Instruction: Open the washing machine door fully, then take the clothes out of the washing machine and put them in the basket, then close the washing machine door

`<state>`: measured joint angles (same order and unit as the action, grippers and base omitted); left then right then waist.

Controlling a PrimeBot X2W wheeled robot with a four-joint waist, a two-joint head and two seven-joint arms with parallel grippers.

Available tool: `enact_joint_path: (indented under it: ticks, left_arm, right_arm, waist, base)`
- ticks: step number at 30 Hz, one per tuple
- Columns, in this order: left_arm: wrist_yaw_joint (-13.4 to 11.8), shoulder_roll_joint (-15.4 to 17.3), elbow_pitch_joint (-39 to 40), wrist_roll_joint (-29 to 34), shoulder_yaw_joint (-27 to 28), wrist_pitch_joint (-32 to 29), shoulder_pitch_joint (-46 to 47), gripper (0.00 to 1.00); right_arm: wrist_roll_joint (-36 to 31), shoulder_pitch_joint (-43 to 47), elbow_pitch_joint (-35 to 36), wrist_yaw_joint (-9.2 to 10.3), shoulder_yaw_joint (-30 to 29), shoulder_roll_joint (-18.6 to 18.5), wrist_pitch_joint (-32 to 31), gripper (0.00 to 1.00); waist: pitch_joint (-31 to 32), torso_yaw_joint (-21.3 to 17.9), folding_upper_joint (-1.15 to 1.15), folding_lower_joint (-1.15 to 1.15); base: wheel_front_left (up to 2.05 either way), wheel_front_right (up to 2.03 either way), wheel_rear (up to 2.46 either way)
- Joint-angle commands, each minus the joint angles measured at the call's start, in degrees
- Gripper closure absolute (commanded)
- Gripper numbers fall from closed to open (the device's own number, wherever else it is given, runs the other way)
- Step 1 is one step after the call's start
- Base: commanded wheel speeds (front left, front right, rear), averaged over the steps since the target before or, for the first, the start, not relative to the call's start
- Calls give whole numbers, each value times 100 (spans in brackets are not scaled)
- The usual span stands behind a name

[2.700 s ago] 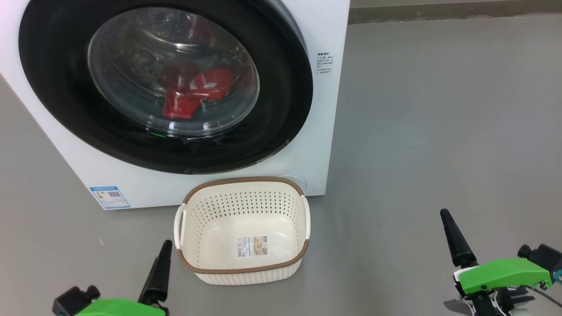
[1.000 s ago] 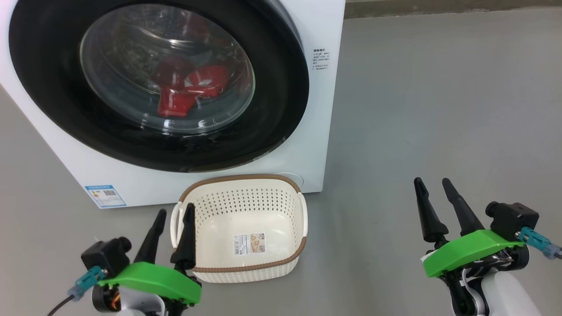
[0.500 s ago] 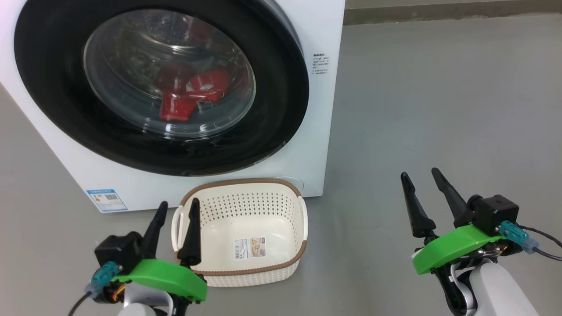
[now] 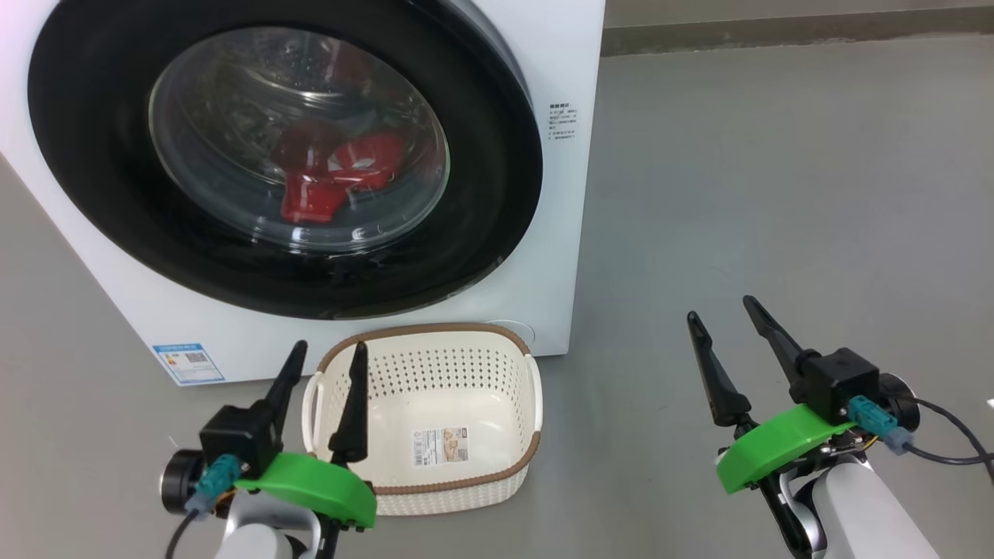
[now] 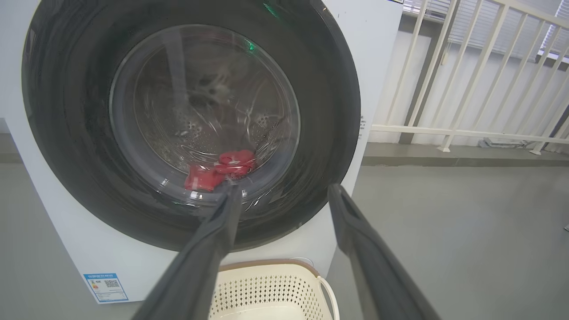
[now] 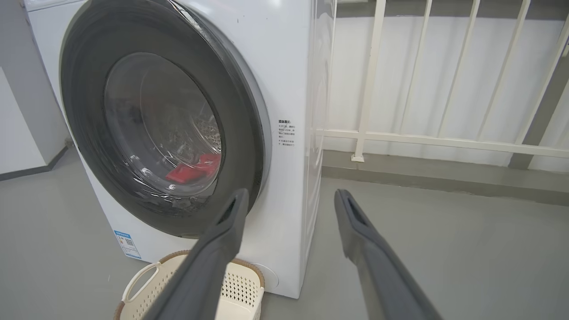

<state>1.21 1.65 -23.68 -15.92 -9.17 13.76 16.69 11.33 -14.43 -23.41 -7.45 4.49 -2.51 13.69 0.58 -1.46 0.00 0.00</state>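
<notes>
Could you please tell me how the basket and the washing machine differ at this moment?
The basket is small, cream and open-topped; the washing machine is a big white box whose door covers its opening. The basket holds nothing but a sticker; the washing machine has the red clothes inside. Both stand on the grey floor.

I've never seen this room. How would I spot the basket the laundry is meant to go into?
Find the big white washing machine with its round black door. On the grey floor right in front of it sits a small cream basket. Its brown rim, holed walls and barcode sticker mark it out.
</notes>
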Motion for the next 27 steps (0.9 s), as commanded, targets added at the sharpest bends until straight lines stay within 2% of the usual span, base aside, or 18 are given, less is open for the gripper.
enact_joint_path:
  ticks: [1,4,27]
  left_arm:
    - [-47,119,101,169,130,79,260,0]
    - [-77,123,74,306,103,124,291,0]
    - [-189,122,168,40,109,124,217,0]
  right_arm:
    - [-207,-309,113,-3,153,-33,86,0]
    - [-355,-339,94,-3,192,-37,130,0]
    - [-378,-325,138,-3,77,-37,130,0]
  waist:
    - [2,0,0,0]
    - [1,9,0,0]
    - [-85,77,0,0]
  base:
    - [0,0,0]
    - [0,0,0]
    - [0,0,0]
